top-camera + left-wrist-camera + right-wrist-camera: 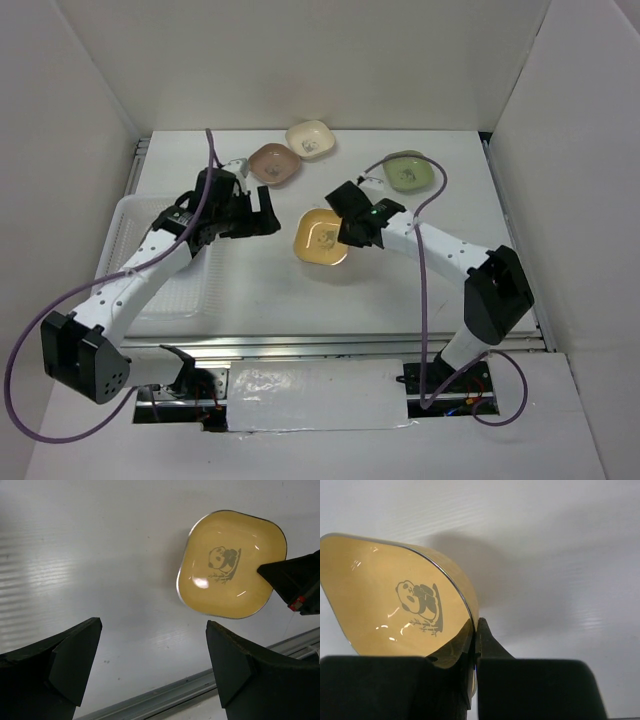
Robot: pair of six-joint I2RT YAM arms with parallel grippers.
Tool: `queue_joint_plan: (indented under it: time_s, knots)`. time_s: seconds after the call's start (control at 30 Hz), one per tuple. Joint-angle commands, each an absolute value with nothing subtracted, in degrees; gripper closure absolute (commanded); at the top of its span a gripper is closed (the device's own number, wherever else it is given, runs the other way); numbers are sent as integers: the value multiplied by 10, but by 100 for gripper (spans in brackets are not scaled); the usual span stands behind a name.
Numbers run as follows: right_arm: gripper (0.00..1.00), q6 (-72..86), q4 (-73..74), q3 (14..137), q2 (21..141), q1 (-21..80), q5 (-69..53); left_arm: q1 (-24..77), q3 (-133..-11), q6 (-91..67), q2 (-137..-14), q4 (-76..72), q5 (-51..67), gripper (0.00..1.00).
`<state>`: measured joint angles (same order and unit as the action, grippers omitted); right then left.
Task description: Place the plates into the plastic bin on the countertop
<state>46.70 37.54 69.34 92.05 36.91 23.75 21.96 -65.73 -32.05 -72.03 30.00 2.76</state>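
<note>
Top external: the desk (420, 300) carries the plastic bin (185, 295) at far left, with the left arm lying across it. The yellow plate (322, 238) is mid-desk, well apart from the bin; brown plate (274, 163), cream plate (311, 140) and green plate (406, 172) sit at the back. Right pincer (476, 641) is clamped tight on the yellow plate's rim only. That's a thin edge grip, so the plate could pivot or slip out on the carry. Left pincer (268, 215), spread wide and holding nothing, hovers in the likely path: collision risk.
</note>
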Motion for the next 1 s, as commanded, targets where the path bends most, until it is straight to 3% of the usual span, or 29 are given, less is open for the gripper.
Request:
queue_joint_plan:
  time_s: [0.0,0.2,0.33,0.37,0.4,0.6,0.7,0.73,0.77,0.8,0.83,0.97]
  knots:
    - [100,446,428,771,918,417,270,239,-690,-294,-745,314,25,1]
    - [100,410,354,778,882,440,163,255,-675,-294,-786,312,11,10]
    - [100,414,351,787,872,442,148,266,-679,-301,-799,319,3,37]
    - [100,410,353,791,870,442,145,268,-685,-301,-802,321,3,61]
    - [100,410,354,792,868,442,143,269,-690,-303,-804,324,-17,69]
    - [100,403,309,776,843,433,54,267,-715,-305,-821,333,-26,69]
    - [100,394,287,769,835,421,13,266,-715,-313,-818,323,-21,100]
    - [98,393,280,766,831,417,-15,265,-712,-315,-815,320,-22,100]
    - [88,389,265,756,827,407,-26,263,-710,-323,-808,319,-28,100]
    - [68,388,259,752,817,402,-33,253,-710,-333,-802,328,-38,100]
    - [3,388,258,746,810,396,-26,244,-709,-342,-796,333,-67,100]
    - [0,394,280,707,771,354,18,136,-671,-422,-707,372,-137,100]
